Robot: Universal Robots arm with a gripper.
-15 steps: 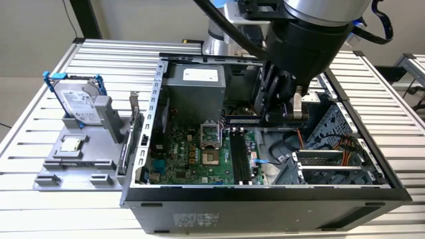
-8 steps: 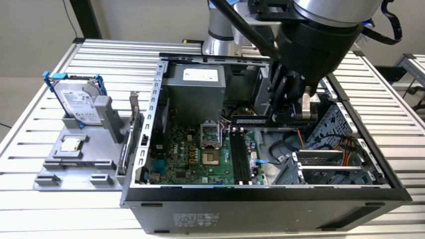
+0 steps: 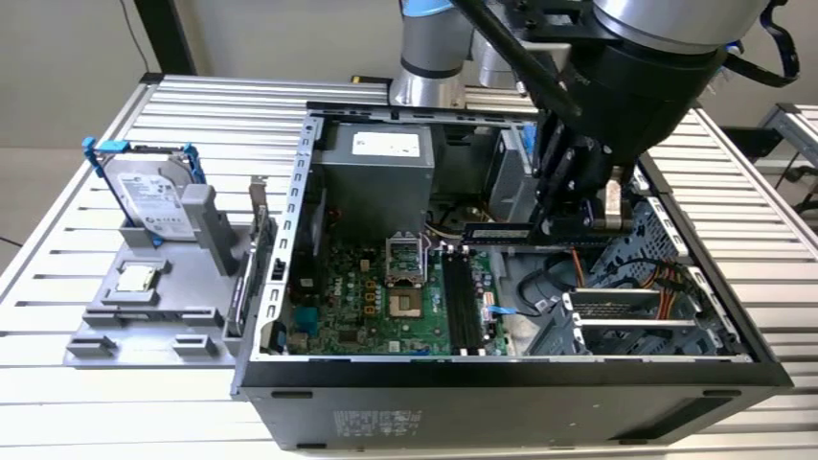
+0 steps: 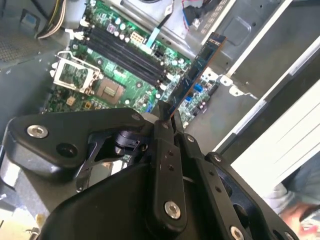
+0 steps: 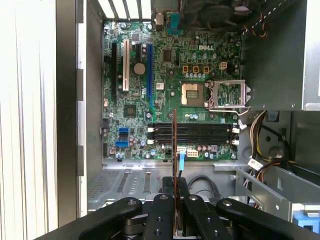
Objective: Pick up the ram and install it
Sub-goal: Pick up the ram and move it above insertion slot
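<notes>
The ram (image 3: 496,231) is a slim dark stick of circuit board, and my gripper (image 3: 569,228) is shut on it near its middle. It hangs level inside the open computer case, above the motherboard (image 3: 383,311) and beyond the far end of the black memory slots (image 3: 463,302). In the second wrist view the ram (image 4: 197,70) juts out from the gripper (image 4: 167,120) over the board. The first wrist view shows the ram (image 5: 174,145) edge-on, held by the gripper (image 5: 175,186), crossing the memory slots (image 5: 192,134) at a right angle without touching them.
A grey fixture at the exterior view's left carries a hard drive in a blue frame (image 3: 147,196) and a small square processor chip (image 3: 136,278). Inside the case are the open processor socket (image 3: 404,278), a power supply (image 3: 377,168), cables and a drive cage (image 3: 639,307).
</notes>
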